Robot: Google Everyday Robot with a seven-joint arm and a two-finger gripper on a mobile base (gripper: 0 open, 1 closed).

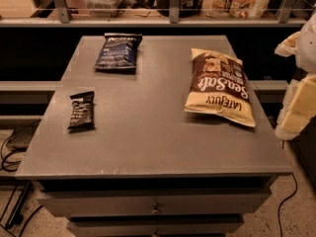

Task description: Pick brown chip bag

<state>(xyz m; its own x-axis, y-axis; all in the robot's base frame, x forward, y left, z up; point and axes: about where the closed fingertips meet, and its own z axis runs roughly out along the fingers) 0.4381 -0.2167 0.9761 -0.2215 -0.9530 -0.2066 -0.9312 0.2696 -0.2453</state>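
Note:
The brown chip bag [219, 87] lies flat on the right side of the grey table [148, 132]. It is dark brown on top and cream-yellow below, with white "Sea Salt" lettering and "Late July" text reading upside down. My gripper [298, 102] shows as cream and white parts at the right edge of the view. It is just beyond the table's right edge, to the right of the bag and apart from it.
A dark blue chip bag [118, 51] lies at the table's back left. A small black snack packet [81, 110] lies near the left edge. A shelf rail [168, 14] with packaged goods runs behind the table. Drawers [155, 206] are below the front edge, and cables lie on the floor.

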